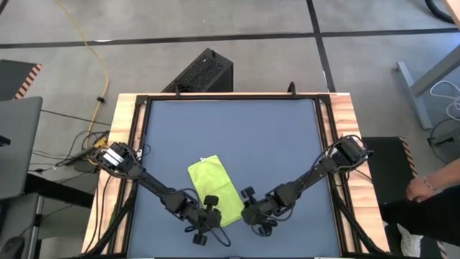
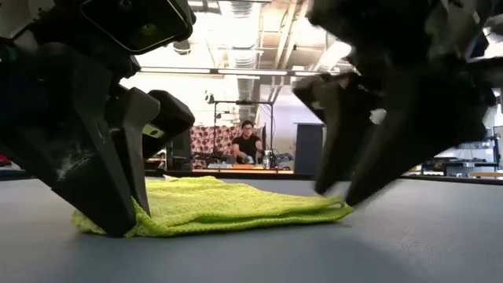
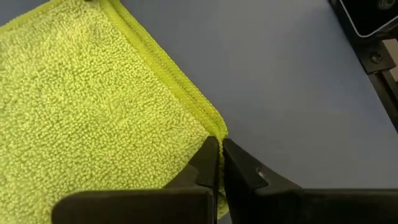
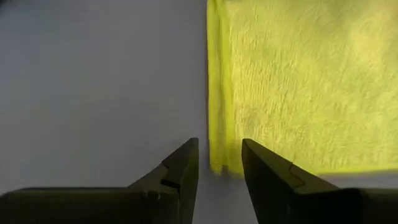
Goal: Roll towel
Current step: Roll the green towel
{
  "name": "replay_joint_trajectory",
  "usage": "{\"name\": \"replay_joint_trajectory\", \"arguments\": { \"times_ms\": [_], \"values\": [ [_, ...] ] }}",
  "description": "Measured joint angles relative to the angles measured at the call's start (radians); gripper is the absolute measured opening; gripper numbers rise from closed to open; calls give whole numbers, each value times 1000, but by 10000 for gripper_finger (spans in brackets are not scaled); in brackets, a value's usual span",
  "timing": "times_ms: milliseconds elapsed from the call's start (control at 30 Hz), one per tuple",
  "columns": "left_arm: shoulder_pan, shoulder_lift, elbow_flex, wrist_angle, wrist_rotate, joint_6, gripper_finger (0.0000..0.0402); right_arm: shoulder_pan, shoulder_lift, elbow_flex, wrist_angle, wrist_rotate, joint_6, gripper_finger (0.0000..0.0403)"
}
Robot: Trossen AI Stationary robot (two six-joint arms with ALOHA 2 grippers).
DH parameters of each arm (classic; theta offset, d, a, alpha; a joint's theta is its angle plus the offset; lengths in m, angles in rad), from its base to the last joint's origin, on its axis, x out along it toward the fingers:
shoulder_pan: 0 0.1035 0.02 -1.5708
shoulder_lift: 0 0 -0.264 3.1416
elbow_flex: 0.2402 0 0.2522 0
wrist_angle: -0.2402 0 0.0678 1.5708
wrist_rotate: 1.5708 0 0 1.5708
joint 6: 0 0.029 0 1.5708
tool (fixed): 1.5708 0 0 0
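Note:
The lime-green towel (image 1: pixel 212 188) lies flat as a folded strip on the dark blue-grey mat (image 1: pixel 244 129), near the table's front edge. My left gripper (image 1: pixel 208 216) is down at the towel's near left corner, shut on it. My right gripper (image 1: pixel 248 213) is open at the near right corner (image 4: pixel 217 163), which lies between its two fingers on the mat; I cannot tell whether they touch it. In the low view the towel (image 2: pixel 228 206) lies low between both grippers. My left gripper pinches the towel's near left corner (image 3: pixel 214 127) between its two fingers, right at the hemmed edge. The fingers (image 3: pixel 202 162) slant down from the table's near left side. The corner stays down on the mat, and the rest of the towel lies flat.
Wooden table borders (image 1: pixel 123 144) frame the mat. A black box (image 1: pixel 205 72) stands beyond the far edge. A person's hand (image 1: pixel 424 188) shows off the table's right side, and another person sits far behind in the room (image 2: pixel 247 143).

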Motion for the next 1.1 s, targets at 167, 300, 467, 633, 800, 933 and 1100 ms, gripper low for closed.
{"name": "replay_joint_trajectory", "arguments": {
  "times_ms": [167,300,467,633,800,933,1100],
  "values": [
    [-8,0,0,-7,-7,-24,0,6,55,6,41,-2,25,148],
    [-21,0,0,-14,-26,-52,0,8,74,9,41,33,90,147],
    [-60,-22,-19,-24,-107,-120,0,11,75,8,33,43,141,121],
    [-102,-78,-163,161,-197,-270,0,10,79,7,63,46,214,60],
    [-135,-79,-282,381,-226,-406,0,1,84,54,77,16,284,12],
    [-156,-87,-323,467,-262,-455,0,-35,85,128,64,-82,416,16],
    [-180,-133,-399,517,-271,-560,0,-108,83,169,37,-230,582,11]
  ]
}}
